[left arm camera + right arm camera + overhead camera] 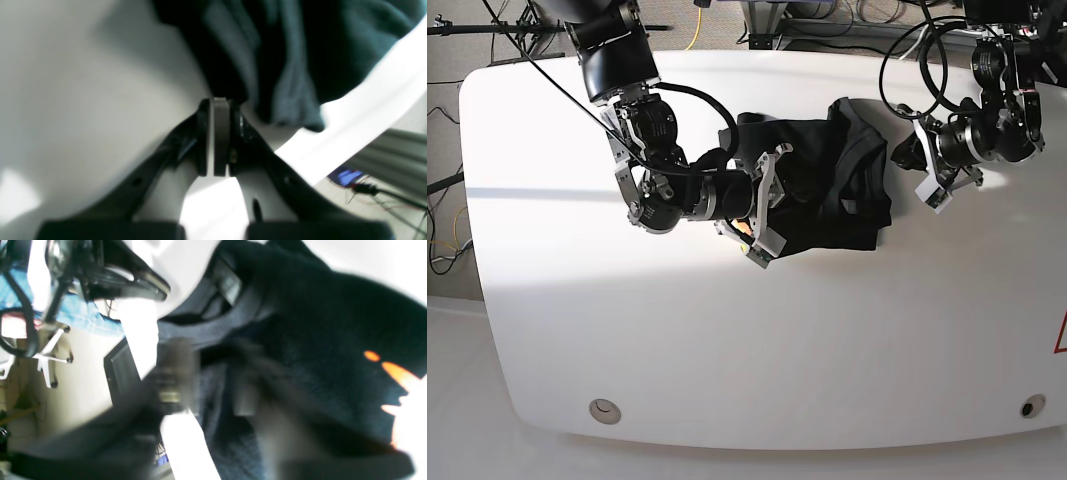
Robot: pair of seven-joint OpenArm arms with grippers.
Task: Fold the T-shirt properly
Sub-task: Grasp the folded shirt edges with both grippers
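T-shirt (832, 190) bunched on the table (777, 340) toward its far edge, right gripper (767, 205) at its left side, left gripper (924, 160) just beside its right edge

Both arms are glossy black, built of rounded cylindrical joints with looping black cables running along them. Each gripper, the left gripper (220, 133) and the right gripper (765, 205), has black fingers with a light grey bracket behind them.
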